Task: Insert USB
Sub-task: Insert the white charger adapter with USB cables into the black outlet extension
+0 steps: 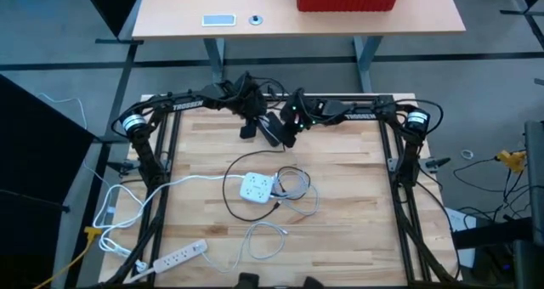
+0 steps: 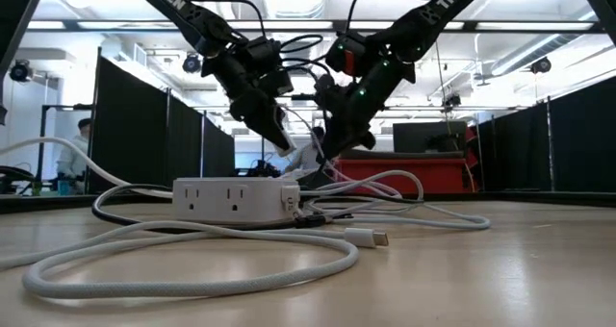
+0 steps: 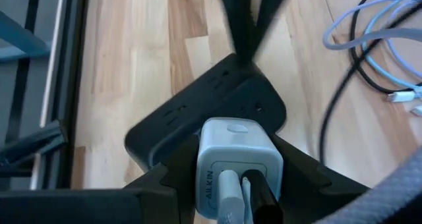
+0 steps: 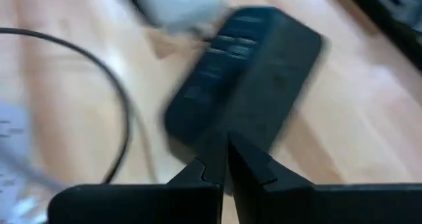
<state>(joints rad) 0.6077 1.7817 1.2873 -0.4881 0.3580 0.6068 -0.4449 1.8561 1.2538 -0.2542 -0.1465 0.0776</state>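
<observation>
A black power strip (image 1: pixel 270 129) is at the far middle of the table, between my two grippers. My left gripper (image 1: pixel 249 126) is shut on a white USB charger block (image 3: pixel 237 145), which has a white cable and a black cable plugged into its near face. The block is right next to the strip (image 3: pixel 198 112). My right gripper (image 1: pixel 287 134) comes in from the right and is shut at one end of the strip (image 4: pixel 250 66). My left gripper (image 3: pixel 239 178) pinches the charger block between its two fingers, one on each of two opposite sides (image 3: pixel 203 168). The face with the cables is turned toward the wrist. The opposite end points at the black strip. My right gripper (image 4: pixel 227 155) has its two fingers shut on nothing, just above the strip's near end (image 4: pixel 214 141). The fingers run along the strip.
A white cube power strip (image 1: pixel 257 187) with looped white and black cables lies mid-table. A loose white plug (image 2: pixel 371 237) lies nearer the front. A long white strip (image 1: pixel 178 255) lies at the near left. The arms' black frame rails (image 1: pixel 161 153) line both sides. A person (image 2: pixel 77 159) stands in the room behind.
</observation>
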